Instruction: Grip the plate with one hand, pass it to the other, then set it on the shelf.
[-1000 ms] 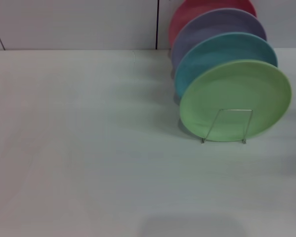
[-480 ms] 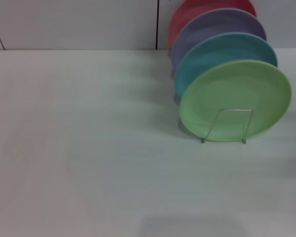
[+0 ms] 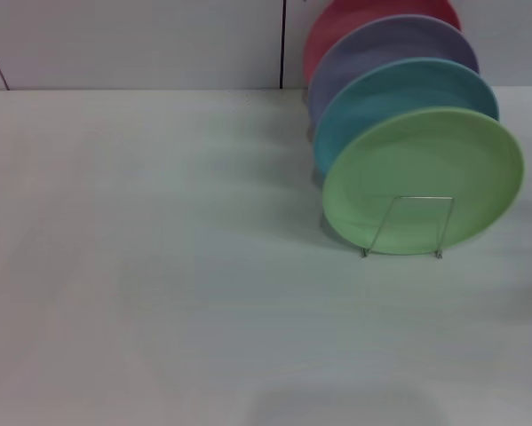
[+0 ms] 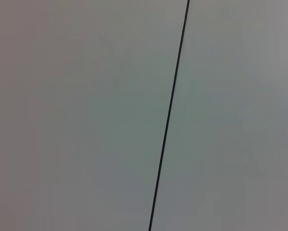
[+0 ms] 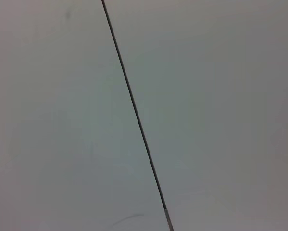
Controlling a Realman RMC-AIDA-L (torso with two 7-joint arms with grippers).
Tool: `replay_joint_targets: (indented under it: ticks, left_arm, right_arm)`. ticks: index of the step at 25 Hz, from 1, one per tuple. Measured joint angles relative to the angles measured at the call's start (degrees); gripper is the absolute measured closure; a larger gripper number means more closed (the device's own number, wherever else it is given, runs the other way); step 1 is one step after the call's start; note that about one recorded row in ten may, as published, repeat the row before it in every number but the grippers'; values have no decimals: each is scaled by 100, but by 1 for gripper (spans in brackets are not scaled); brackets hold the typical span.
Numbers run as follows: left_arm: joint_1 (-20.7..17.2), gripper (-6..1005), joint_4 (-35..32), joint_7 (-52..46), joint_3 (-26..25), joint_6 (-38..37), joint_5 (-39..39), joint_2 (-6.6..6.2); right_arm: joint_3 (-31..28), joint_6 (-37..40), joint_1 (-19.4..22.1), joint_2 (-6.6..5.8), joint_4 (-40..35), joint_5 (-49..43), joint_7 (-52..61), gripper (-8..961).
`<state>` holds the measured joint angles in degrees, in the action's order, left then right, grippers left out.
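Observation:
The light green plate (image 3: 423,169) stands upright at the front of the silver wire shelf (image 3: 411,225), on the right side of the white table in the head view. Behind it in the same rack stand a turquoise plate (image 3: 390,90), a lavender plate (image 3: 372,49) and a red plate (image 3: 337,19). Neither gripper appears in any view. Both wrist views show only a plain pale surface crossed by a thin dark line (image 4: 169,115), with a like line (image 5: 134,113) in the right wrist view.
The white table (image 3: 159,266) stretches wide to the left of the rack and in front of it. A pale wall with a dark vertical seam (image 3: 283,44) runs along the table's far edge.

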<state>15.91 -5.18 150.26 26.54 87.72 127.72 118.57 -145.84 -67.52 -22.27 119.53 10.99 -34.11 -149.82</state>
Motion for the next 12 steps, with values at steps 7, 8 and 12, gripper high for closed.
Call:
replay_joint_targets:
  ticks: [7,8,12]
  left_arm:
    - [22,273,0,3,-14,-12,2,-7]
    - [23,273,0,4,-19,-13,4,-7]
    - [26,273,0,9,-39,-17,7,-15]
  right_arm:
    - [11,-176,42,11,0,-50,-63,245]
    - [12,-195,50,14,0,-51,-64,245]
    - [12,-225,62,17,0,-53,-65,245]
